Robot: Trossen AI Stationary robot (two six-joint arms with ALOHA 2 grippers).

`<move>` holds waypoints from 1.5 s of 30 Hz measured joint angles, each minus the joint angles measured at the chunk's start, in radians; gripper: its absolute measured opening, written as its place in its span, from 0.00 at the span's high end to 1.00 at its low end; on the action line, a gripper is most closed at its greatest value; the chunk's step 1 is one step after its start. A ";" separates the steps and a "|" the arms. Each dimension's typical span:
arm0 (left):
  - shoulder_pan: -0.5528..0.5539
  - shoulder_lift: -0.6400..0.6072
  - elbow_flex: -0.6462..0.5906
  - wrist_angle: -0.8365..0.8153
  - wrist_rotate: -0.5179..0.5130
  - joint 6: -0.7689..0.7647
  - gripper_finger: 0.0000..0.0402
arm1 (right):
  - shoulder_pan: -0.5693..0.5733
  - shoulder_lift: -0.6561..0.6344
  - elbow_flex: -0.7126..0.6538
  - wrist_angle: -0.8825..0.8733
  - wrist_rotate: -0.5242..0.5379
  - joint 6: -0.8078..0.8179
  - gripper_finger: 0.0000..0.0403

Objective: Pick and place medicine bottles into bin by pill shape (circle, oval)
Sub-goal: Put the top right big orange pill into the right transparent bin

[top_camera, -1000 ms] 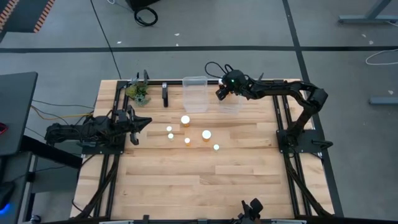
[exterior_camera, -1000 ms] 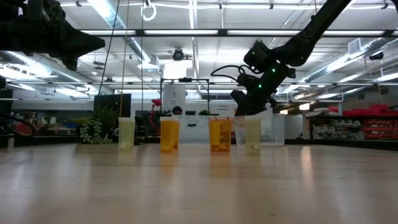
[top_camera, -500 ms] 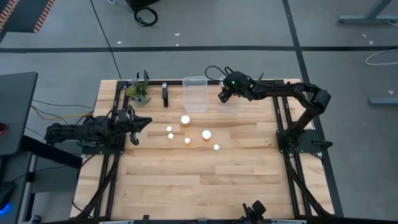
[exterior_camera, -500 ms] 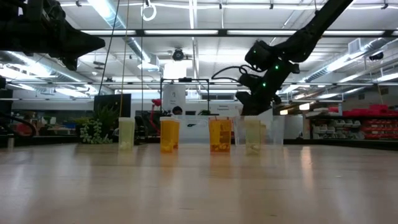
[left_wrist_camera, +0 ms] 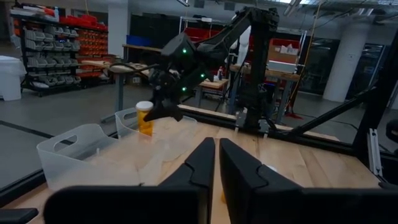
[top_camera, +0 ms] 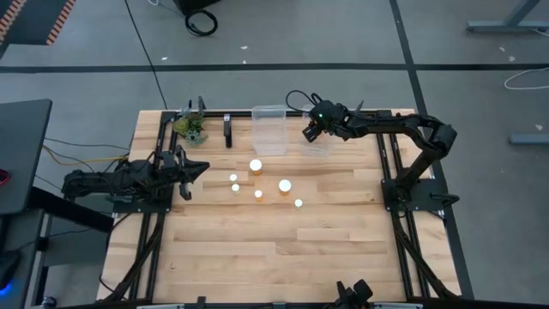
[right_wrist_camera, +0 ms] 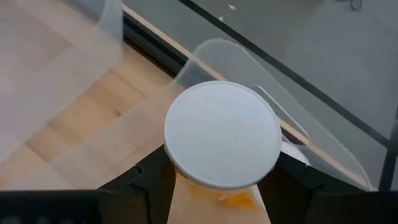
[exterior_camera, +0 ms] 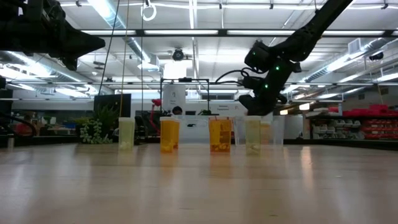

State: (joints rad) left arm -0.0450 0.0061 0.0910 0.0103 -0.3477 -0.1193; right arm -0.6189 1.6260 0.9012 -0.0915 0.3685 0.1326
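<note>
My right gripper (top_camera: 306, 131) hangs over the right-hand clear bin (top_camera: 318, 148) at the table's far side, shut on a medicine bottle (left_wrist_camera: 144, 118) with an amber body and a white cap (right_wrist_camera: 222, 134). Several more medicine bottles with white caps stand upright on their bases mid-table, among them a wide one (top_camera: 256, 166), another wide one (top_camera: 285, 185) and a small one (top_camera: 298, 203). In the low view they show in a row (exterior_camera: 169, 135). My left gripper (top_camera: 184, 176) waits shut at the table's left, pointing level (left_wrist_camera: 215, 163). My right gripper pinches the bottle's amber body (right_wrist_camera: 219, 200) just below the cap, one finger (right_wrist_camera: 152, 182) on each side. The fingers slant down from the table's right. The bottle is held low, its body down inside the right bin, cap uppermost.
A second clear bin (top_camera: 268, 129) stands left of the first. A green plant sprig (top_camera: 190, 127) and a black upright piece (top_camera: 228, 130) sit at the far left. Bare wooden tabletop (top_camera: 283, 249) lies on the near side of the bottles.
My right gripper has tipped with the bottle still in its hold, its fingers swinging a little toward the table's right over the bin.
</note>
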 joint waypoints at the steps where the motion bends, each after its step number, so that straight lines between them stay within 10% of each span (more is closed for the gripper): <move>1: 0.000 0.000 0.000 0.000 0.000 0.000 0.93 | 0.000 0.000 0.000 -0.008 0.001 0.010 0.49; 45: 0.000 0.000 0.000 0.000 0.000 0.000 0.92 | 0.046 0.051 0.001 0.010 -0.065 0.167 0.49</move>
State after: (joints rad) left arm -0.0449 0.0062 0.0910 0.0104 -0.3477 -0.1191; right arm -0.5727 1.6772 0.9024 -0.0813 0.3031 0.2993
